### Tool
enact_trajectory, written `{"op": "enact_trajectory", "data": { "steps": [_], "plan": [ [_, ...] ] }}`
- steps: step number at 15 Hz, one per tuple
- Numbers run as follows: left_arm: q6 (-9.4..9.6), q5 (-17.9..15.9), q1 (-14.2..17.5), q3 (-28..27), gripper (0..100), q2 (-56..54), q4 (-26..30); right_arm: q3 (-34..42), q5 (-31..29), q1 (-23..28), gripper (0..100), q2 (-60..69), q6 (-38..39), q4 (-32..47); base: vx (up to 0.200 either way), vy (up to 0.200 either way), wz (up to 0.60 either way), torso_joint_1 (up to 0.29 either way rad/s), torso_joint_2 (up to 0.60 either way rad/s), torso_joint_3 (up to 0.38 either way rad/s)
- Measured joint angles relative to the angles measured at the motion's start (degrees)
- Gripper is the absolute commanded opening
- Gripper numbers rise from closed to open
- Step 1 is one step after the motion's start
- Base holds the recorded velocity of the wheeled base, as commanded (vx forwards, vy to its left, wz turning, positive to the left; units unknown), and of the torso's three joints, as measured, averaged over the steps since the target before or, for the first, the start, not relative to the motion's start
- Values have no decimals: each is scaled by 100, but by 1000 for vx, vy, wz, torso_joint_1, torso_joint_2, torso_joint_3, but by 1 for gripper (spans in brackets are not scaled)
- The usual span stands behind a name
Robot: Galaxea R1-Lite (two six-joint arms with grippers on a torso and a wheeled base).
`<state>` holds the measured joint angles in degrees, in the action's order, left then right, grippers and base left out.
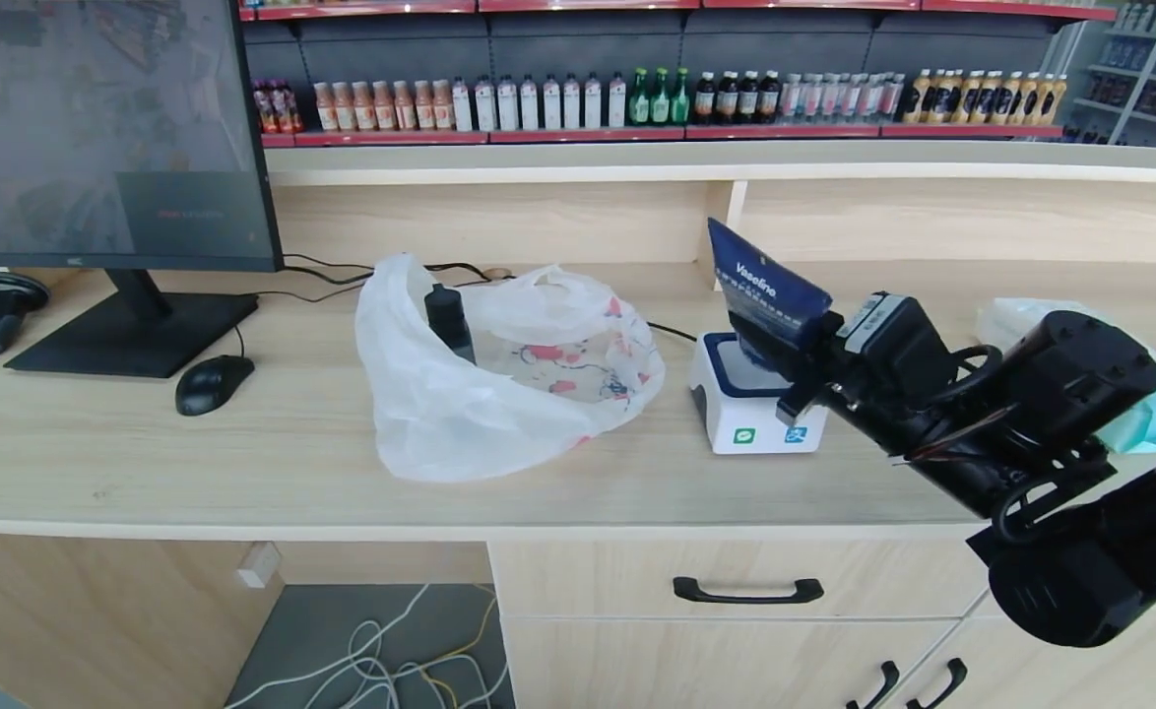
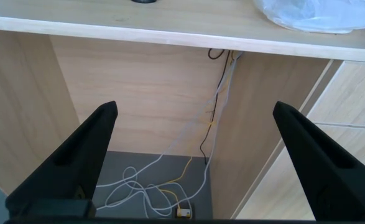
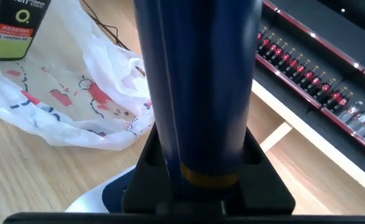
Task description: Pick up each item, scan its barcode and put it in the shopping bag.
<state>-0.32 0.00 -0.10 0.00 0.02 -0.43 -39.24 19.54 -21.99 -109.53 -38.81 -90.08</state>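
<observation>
My right gripper (image 1: 802, 347) is shut on a dark blue tube (image 1: 765, 292), holding it tilted just above the white barcode scanner (image 1: 750, 409) on the counter. In the right wrist view the blue tube (image 3: 198, 87) runs up between the fingers (image 3: 146, 163), with the scanner's white edge (image 3: 95, 199) below. The white shopping bag (image 1: 499, 374) lies open left of the scanner, with a black bottle (image 1: 449, 320) standing inside; the bag (image 3: 76, 106) also appears beyond the tube. My left gripper (image 2: 198, 158) hangs open below the counter edge, fingers (image 2: 76, 162) wide apart, holding nothing.
A monitor (image 1: 105, 138) on its stand, a black mouse (image 1: 214, 383) and a handheld scanner (image 1: 2, 310) occupy the counter's left. A pale green packet (image 1: 1154, 414) lies at the far right behind my right arm. Drawers (image 1: 745, 591) sit below the counter; cables (image 2: 170, 180) trail underneath.
</observation>
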Motion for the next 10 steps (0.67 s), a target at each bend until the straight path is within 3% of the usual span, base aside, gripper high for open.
{"op": "enact_trajectory", "data": {
  "steps": [10],
  "plan": [
    [7, -2, 0, 0, 100, 0, -9, -572, 1339, 472, 0, -256, -533, 20, 0, 0, 0, 0, 0, 0]
  ]
}}
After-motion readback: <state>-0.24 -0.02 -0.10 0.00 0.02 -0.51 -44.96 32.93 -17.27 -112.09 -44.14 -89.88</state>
